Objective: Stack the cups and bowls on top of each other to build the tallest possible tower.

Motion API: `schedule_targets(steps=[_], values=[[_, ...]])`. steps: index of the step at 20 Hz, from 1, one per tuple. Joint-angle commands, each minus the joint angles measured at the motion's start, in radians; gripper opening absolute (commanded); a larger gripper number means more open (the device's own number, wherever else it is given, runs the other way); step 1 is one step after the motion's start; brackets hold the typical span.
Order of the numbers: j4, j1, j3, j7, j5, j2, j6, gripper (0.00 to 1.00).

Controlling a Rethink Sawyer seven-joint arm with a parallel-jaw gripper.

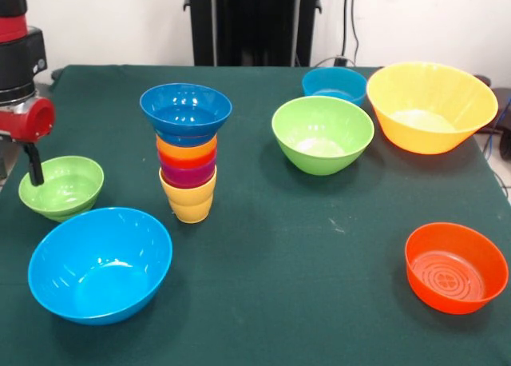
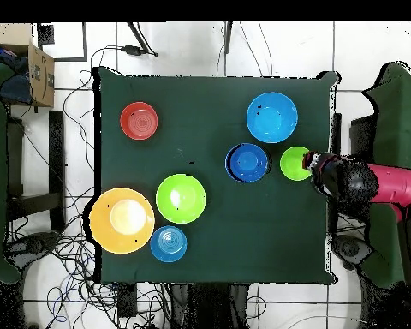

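The tower [image 1: 188, 154] stands left of centre: a yellow cup at the base, then purple, red-orange and orange-yellow cups, with a dark blue bowl [image 2: 247, 162] on top. My gripper [image 1: 35, 168] hangs at the left rim of a small green bowl [image 1: 62, 186] by the table's left edge. In the overhead view the gripper [image 2: 310, 163] is at that bowl's [image 2: 294, 163] right rim. A large light blue bowl [image 1: 100, 262] sits near the front left. The gripper is open and does not hold the rim.
A medium green bowl [image 1: 322, 134], a small teal bowl [image 1: 334, 85] and a large orange-yellow bowl [image 1: 431, 106] sit at the back right. An orange-red bowl [image 1: 455, 266] sits front right. The green table cloth [image 1: 279, 302] ends close to the small green bowl.
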Motion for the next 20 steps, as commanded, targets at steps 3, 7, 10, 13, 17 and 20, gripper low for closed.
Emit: schedule_targets(steps=[3, 7, 10, 13, 17, 20], values=[[-0.049, 0.021, -0.052, -0.31, -0.085, 0.1, -0.058, 1.0], [-0.042, 0.012, -0.055, -0.313, -0.088, 0.109, -0.067, 1.0], [-0.032, 0.004, -0.052, -0.317, -0.074, 0.117, -0.06, 1.0], [-0.035, 0.008, -0.052, -0.319, -0.071, 0.116, -0.049, 1.0], [-0.036, 0.007, -0.049, -0.326, -0.073, 0.117, -0.047, 0.0], [-0.034, 0.007, -0.048, -0.333, -0.074, 0.115, -0.047, 0.0]])
